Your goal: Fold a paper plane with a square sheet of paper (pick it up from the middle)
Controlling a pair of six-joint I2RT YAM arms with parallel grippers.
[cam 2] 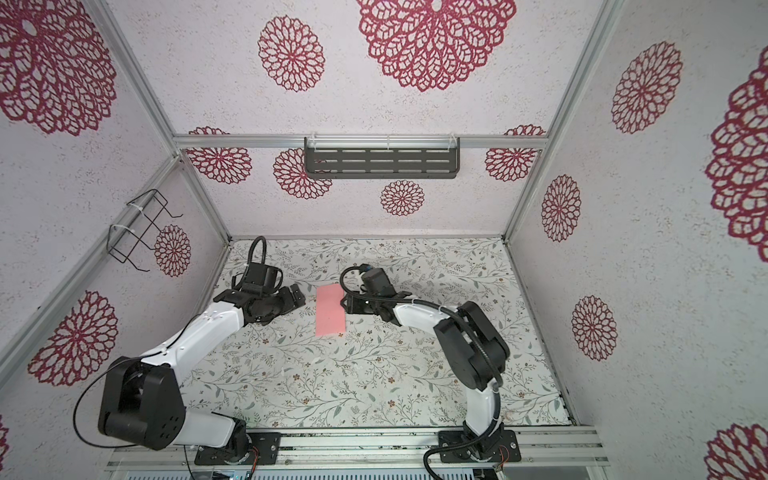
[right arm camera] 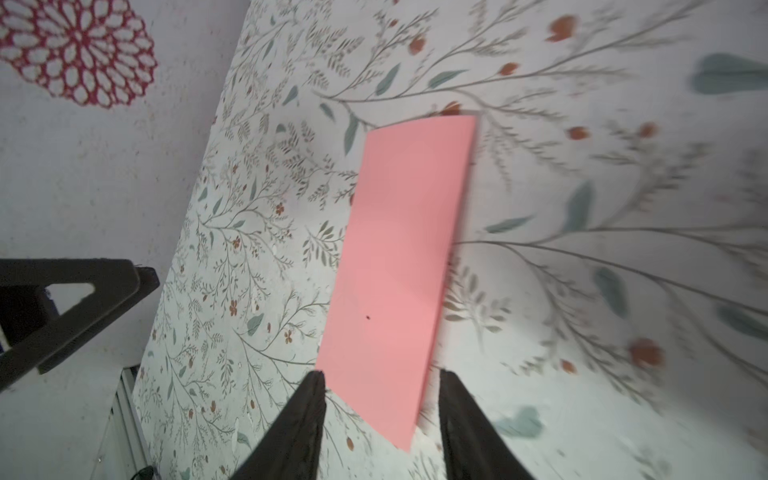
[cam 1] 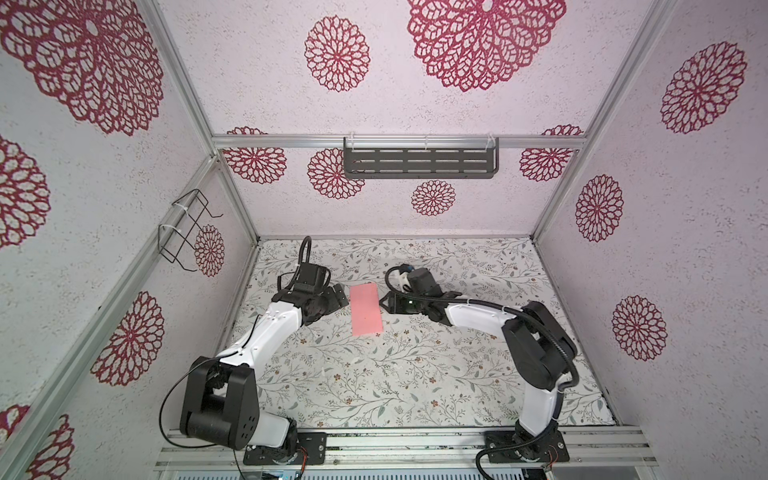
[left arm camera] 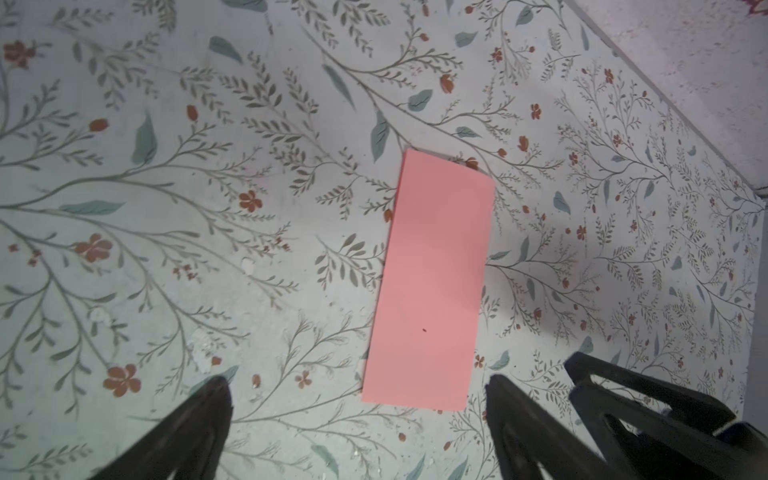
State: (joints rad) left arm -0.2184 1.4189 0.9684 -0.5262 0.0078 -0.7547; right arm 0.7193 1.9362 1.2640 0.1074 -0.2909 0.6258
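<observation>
folded square sheet of paper [right arm camera: 399, 270] is loosely straddled by half-narrowed fingers of right gripper [right arm camera: 380, 374]; those of left gripper [left arm camera: 357, 380] are spread wide

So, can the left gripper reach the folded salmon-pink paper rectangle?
Probably yes: the left gripper is open beside the salmon-pink paper, bare table between; the right gripper is at the opposite edge.

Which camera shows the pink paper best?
The left wrist view: the paper is whole, large and sharp. The right wrist view shows it large too, but slightly blurred along one edge. In both top views it is small.
</observation>
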